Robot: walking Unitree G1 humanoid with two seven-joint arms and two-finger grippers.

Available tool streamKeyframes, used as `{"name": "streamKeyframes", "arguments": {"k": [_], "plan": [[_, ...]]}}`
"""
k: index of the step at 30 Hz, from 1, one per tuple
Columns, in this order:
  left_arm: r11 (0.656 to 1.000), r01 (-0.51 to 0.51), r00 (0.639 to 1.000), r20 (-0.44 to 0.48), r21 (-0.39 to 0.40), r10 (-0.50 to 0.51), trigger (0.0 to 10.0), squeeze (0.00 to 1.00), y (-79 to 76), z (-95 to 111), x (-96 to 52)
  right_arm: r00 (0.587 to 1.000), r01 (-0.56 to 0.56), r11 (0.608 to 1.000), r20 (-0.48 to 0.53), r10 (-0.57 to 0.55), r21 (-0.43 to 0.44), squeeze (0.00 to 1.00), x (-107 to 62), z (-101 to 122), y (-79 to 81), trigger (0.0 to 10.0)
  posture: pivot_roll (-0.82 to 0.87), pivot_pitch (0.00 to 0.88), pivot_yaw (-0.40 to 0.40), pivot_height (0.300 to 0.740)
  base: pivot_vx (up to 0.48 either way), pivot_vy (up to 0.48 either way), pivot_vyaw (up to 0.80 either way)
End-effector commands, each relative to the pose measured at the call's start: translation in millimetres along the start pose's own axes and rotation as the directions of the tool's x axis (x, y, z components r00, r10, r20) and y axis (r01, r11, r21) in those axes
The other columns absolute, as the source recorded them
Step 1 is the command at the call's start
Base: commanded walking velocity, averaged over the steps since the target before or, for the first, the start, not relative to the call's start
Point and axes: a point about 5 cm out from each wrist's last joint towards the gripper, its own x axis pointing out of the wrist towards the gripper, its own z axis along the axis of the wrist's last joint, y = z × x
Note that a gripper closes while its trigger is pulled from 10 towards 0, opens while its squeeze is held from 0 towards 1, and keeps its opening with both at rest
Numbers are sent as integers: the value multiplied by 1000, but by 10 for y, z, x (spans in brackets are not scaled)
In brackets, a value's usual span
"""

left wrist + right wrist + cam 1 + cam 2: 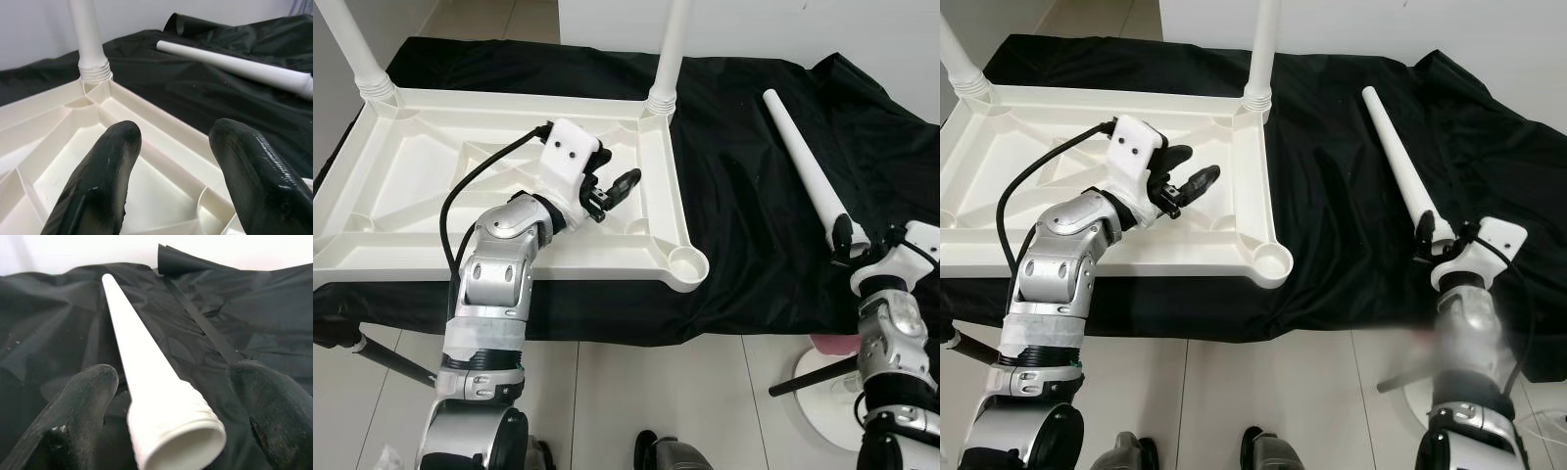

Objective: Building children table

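The white children's table top (pixel 401 166) lies upside down on a black cloth (pixel 744 196). Two white legs (pixel 671 49) stand screwed into its far corners. The near right corner socket (pixel 687 262) is empty. My left gripper (pixel 612 191) hovers open over the underside ribs, nothing between its fingers (pixel 98 171). A loose white leg (pixel 803 166) lies on the cloth at the right, threaded end toward me. My right gripper (pixel 862 240) is open at that end, with one finger (pixel 78 401) on each side of the leg (pixel 142 362), not closed on it.
The cloth-covered surface ends just in front of me, with tiled floor below. A white round base (pixel 822 392) with a dark rod (pixel 808 377) stands on the floor at the right. A dark strut (pixel 391 357) slants under the left edge. A wall is behind.
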Motion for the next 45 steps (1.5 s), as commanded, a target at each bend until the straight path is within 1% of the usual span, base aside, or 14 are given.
{"name": "streamKeyframes", "arguments": {"k": [1,4,8,9,12,19,22,26,30,33,37,38,43,45], "plan": [[1000,16,1000,-14,-6,-16,10000,0,-46,-25,-7,999,-28,1000,-42,28,3,0,-10,-46,-55,10000,-33,227,-44,740,0,0,0],[1000,6,1000,-17,-10,-6,10000,0,-64,-21,-9,993,-100,995,-61,100,6,0,34,-15,-70,10000,-29,228,-41,740,0,0,0],[1000,6,1000,-20,-7,-6,10000,0,-71,-22,-20,990,-124,992,-68,124,10,0,51,-6,-77,10000,-16,232,-33,740,0,0,0],[1000,12,999,-30,4,-12,10000,0,-79,-24,-41,978,-181,983,-99,182,23,0,89,-6,-86,10000,-6,234,-24,740,0,0,0],[1000,12,999,-35,5,-12,10000,0,-75,-18,-50,970,-214,977,-115,215,25,0,111,-7,-82,10000,1,235,-20,740,0,0,0],[1000,14,999,-53,17,-13,10000,0,-61,-5,-70,929,-319,947,-189,317,19,0,163,-84,34,10000,22,245,-2,740,0,0,0],[1000,14,998,-54,17,-13,10000,0,-58,-5,-73,929,-321,947,-190,318,14,0,168,-85,44,10000,26,246,-2,740,0,0,0],[1000,8,998,-58,18,-7,10000,0,-51,2,-86,914,-356,934,-203,352,18,0,229,-81,124,10000,32,246,-2,740,0,0,0],[1000,3,998,-61,19,-2,10000,0,-44,4,-89,916,-355,935,-192,352,20,0,280,-35,146,10000,34,245,-1,740,0,0,0],[1000,-6,998,-58,19,7,10000,0,-32,11,-83,914,-372,928,-173,368,4,0,343,25,222,10000,39,238,-4,740,0,0,0],[1000,-9,998,-56,22,10,10000,0,-33,12,-77,911,-378,926,-171,374,10,0,353,30,240,10000,41,235,-9,740,0,0,0],[1000,-12,998,-53,25,14,10000,0,-28,15,-78,908,-384,923,-173,382,19,0,350,16,260,196,42,230,-12,740,0,0,0],[999,-24,998,-51,33,26,10000,0,-17,15,-84,897,-394,918,-204,393,33,0,319,-70,299,0,45,220,-21,740,0,0,0],[999,-38,998,-49,39,40,10000,0,9,17,-90,893,-390,919,-219,393,60,0,269,-153,307,0,47,206,-29,740,0,0,0]]}}
